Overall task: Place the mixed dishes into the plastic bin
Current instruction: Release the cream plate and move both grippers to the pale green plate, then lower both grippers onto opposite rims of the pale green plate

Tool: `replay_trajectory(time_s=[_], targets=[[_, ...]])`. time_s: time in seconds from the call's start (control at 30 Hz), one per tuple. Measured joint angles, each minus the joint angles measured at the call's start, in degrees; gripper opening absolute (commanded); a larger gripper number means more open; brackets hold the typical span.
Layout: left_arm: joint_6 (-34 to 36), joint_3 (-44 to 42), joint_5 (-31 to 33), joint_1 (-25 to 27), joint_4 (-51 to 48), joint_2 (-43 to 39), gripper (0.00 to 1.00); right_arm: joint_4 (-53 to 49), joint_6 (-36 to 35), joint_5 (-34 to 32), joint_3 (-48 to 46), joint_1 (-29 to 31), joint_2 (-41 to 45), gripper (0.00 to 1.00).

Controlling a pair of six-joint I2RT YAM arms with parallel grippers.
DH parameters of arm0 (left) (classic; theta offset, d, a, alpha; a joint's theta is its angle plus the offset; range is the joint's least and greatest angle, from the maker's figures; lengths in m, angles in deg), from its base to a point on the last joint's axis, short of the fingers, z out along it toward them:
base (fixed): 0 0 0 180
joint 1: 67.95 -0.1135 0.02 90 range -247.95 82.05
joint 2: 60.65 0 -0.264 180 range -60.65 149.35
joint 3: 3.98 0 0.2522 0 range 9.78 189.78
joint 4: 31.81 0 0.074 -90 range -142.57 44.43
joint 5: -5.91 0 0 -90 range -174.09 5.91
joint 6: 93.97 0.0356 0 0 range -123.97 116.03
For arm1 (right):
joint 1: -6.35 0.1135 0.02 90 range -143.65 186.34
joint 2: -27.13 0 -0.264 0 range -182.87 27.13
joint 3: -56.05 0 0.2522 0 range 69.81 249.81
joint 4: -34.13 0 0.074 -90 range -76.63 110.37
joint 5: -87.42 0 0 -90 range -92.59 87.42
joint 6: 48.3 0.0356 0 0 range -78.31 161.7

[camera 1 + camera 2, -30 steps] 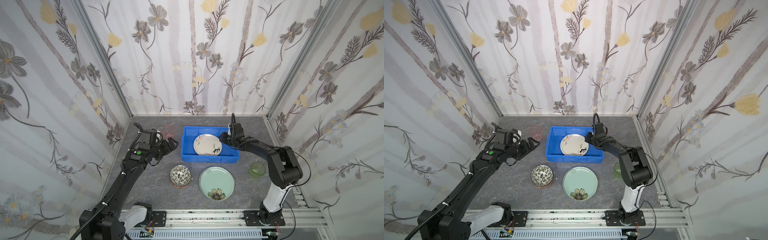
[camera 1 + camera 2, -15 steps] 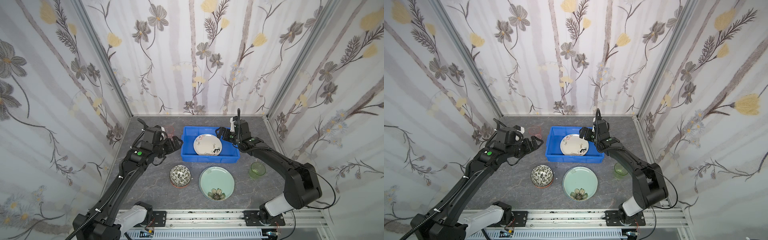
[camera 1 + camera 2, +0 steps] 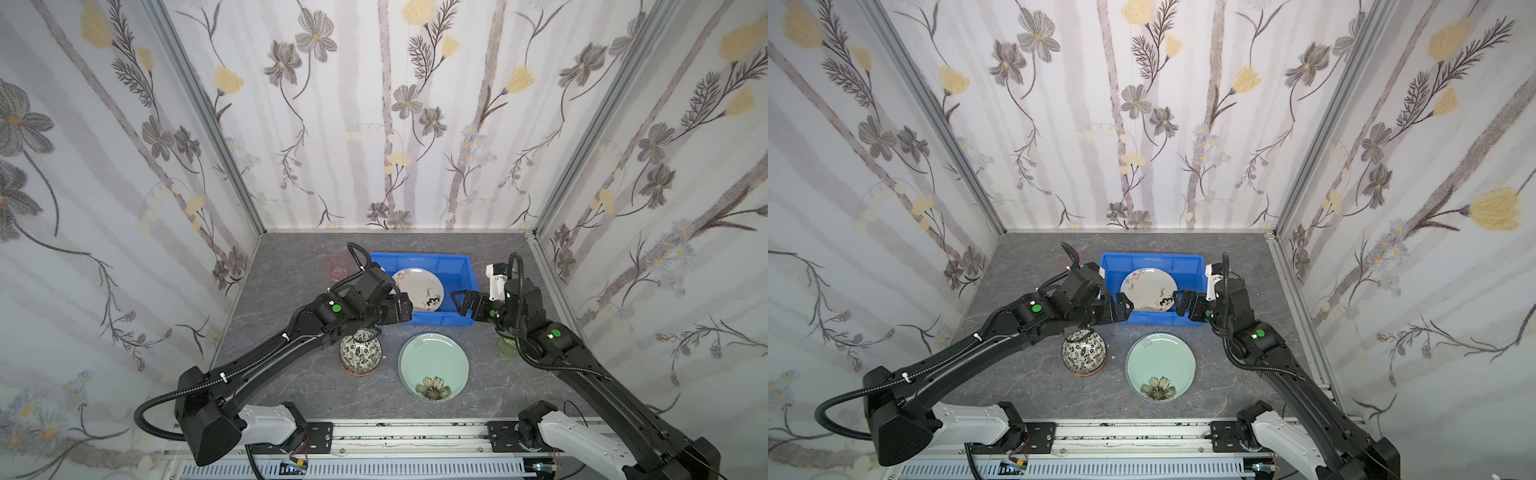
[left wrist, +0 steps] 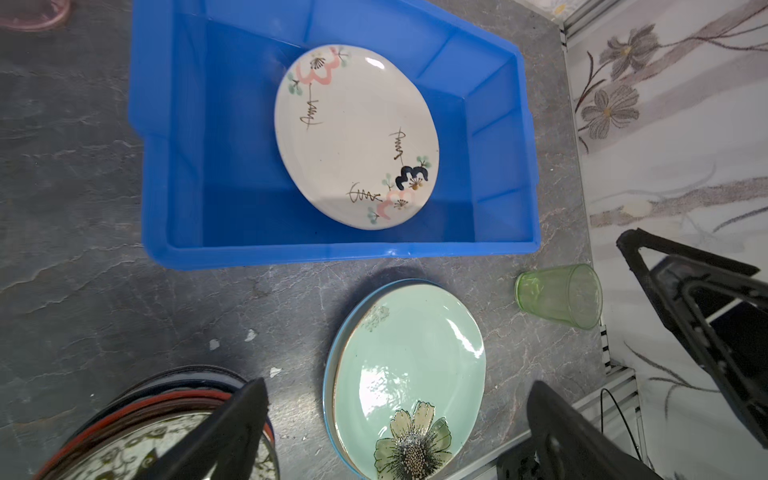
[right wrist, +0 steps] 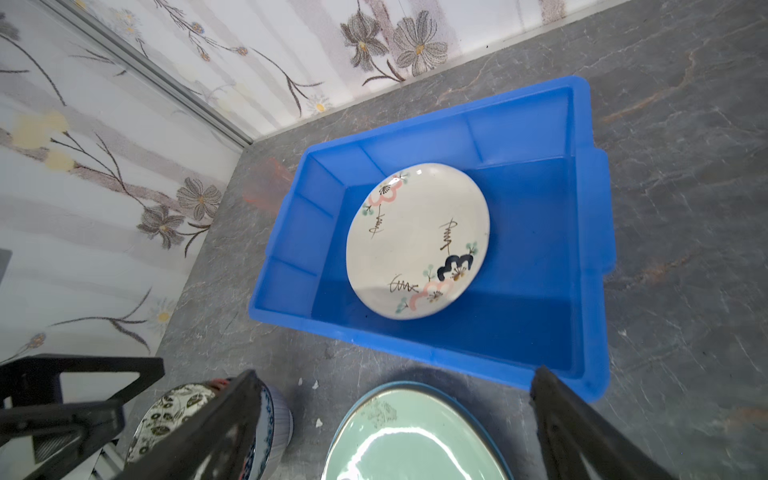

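Grey marbled table (image 3: 291, 291): blue bin (image 3: 440, 319) at back; nearer: bowl stack (image 3: 360, 353), green plate (image 3: 433, 365) (prob. atop another), green cup (image 4: 559, 296); pink cup (image 3: 337, 266) left of bin.

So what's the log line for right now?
bin: bright blue plastic tub holds round cream patterned plate | left claw: open, empty | right claw: open, empty | outside: pale green flowered plate, black-white leaf bowl, translucent green cup

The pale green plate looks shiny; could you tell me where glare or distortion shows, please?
Left wrist view: glare streaks on the pale green plate, a spot on the cream plate, both stretched oval; right wrist view: broader glare patch; in both top views: hardly any.
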Motion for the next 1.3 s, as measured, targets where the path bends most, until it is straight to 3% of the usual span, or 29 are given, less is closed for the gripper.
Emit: replay_trajectory(time_s=[0.23,0.47,1.3], targets=[[-1.8,1.4,0.4,3.6,2.2,5.4,1.00,-7.1,2.0,3.6,-6.8,0.2,10.8,1.00],[-2.6,0.1,0.2,5.1,3.7,7.8,1.00,-12.3,3.2,6.4,-10.0,0.2,16.4,0.99],[-8.3,-5.4,-1.8,11.2,4.6,17.2,1.00,-11.7,5.8,17.1,-22.5,-0.3,16.7,0.97]])
